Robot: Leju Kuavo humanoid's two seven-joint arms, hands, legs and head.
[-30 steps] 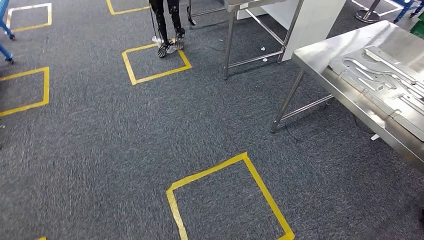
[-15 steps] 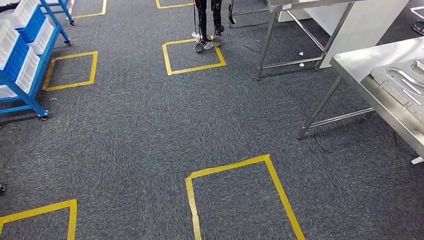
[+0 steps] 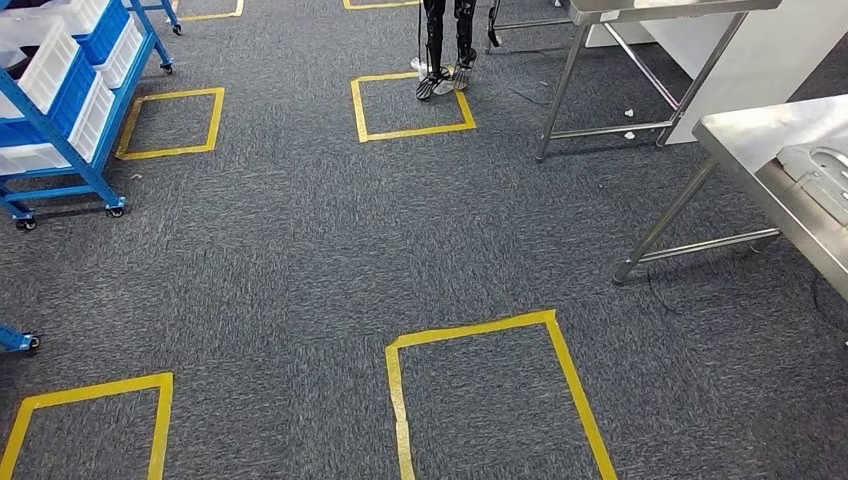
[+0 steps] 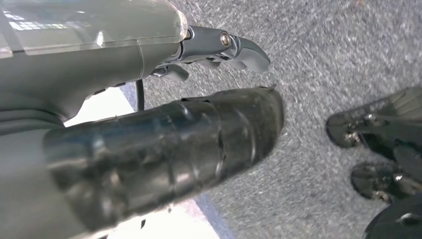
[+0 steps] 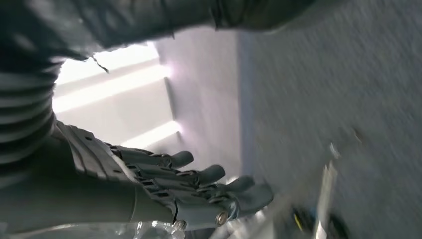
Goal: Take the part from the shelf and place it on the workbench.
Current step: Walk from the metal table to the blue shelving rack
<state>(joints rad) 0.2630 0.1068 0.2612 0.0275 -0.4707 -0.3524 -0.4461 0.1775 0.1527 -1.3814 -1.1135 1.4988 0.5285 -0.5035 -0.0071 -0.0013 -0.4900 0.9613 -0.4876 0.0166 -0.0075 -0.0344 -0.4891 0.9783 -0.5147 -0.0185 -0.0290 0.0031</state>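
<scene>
while unlabelled, blue shelf (image 3: 60, 110) beside yellow squares (image 3: 410, 103)

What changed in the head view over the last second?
The camera panned left; the things themselves did not move. The blue shelf with white bins has come into sight at the left, and the steel workbench has slid to the right edge, most of the metal part on it now cut off. The yellow floor squares and the person's legs shifted right with the scene. Neither hand has taken anything.
</scene>
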